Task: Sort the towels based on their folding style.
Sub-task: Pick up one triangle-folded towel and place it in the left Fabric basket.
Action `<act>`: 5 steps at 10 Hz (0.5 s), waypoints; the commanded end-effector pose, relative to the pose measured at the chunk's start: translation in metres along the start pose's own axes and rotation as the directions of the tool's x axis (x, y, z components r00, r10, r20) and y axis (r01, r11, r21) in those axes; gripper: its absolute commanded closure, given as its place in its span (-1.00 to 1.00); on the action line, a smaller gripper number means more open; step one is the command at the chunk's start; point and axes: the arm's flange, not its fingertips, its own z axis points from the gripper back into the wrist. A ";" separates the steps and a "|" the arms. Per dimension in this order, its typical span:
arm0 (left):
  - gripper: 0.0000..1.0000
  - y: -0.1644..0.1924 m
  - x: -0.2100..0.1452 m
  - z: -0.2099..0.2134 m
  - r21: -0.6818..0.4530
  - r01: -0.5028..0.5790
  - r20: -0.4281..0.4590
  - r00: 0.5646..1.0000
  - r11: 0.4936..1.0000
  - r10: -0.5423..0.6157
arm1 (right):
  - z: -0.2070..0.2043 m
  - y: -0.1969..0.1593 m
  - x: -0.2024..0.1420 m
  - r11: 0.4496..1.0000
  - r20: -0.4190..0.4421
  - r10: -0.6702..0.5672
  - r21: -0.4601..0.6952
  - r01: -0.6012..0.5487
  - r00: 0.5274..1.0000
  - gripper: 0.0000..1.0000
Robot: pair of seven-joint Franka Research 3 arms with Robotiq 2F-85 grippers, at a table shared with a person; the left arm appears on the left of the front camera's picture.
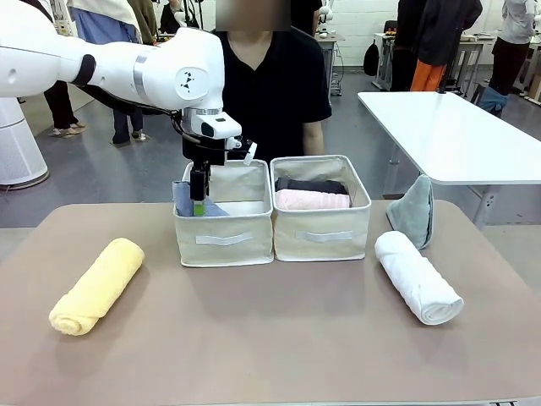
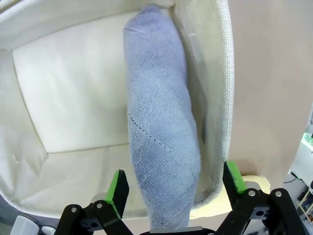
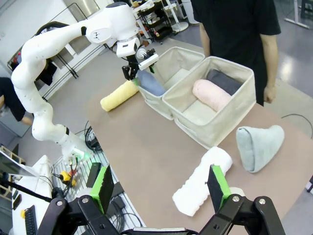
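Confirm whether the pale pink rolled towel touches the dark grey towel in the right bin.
Touching. The right wrist view shows the pale pink towel lying pressed against the dark grey towel, with no gap between them.

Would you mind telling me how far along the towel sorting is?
Done: pink roll and grey roll in the right bin; blue roll in the left bin. In hand: nothing, left jaws open astride it. Left: yellow roll, white roll, teal cone.

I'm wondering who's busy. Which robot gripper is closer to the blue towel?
Left. The left gripper hangs open right over the blue towel, a finger on each side. The right gripper hovers far away, past the white towel.
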 end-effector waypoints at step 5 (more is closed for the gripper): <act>-1.00 -0.079 -0.108 0.136 0.179 -0.245 0.290 0.939 0.953 0.187 | -0.001 0.000 0.000 1.000 0.020 0.001 0.018 -0.002 1.000 -1.00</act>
